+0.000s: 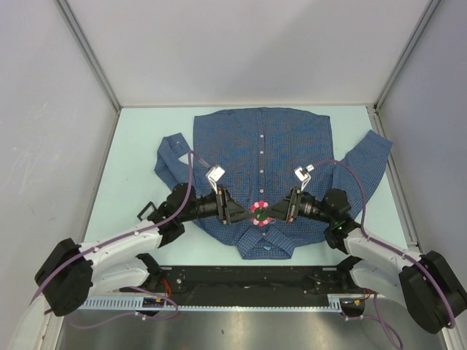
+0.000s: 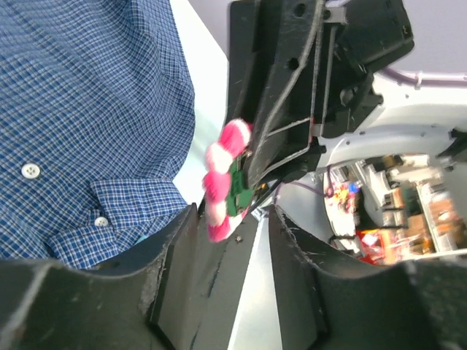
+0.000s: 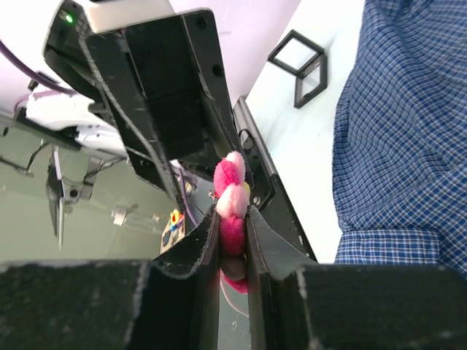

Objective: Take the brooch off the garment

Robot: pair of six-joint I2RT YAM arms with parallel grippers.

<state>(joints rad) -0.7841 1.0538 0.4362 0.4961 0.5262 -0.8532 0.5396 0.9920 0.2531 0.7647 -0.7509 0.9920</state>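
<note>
I can't read any writing, number or sign here. Some colourful packs (image 2: 379, 239) far back in the left wrist view look printed, but they are too blurred to make out.

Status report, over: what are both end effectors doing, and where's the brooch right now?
Left end effector open, fingers off the brooch. Right end effector shut on brooch, which looks lifted clear of the shirt. Nothing seen in the way.
</note>
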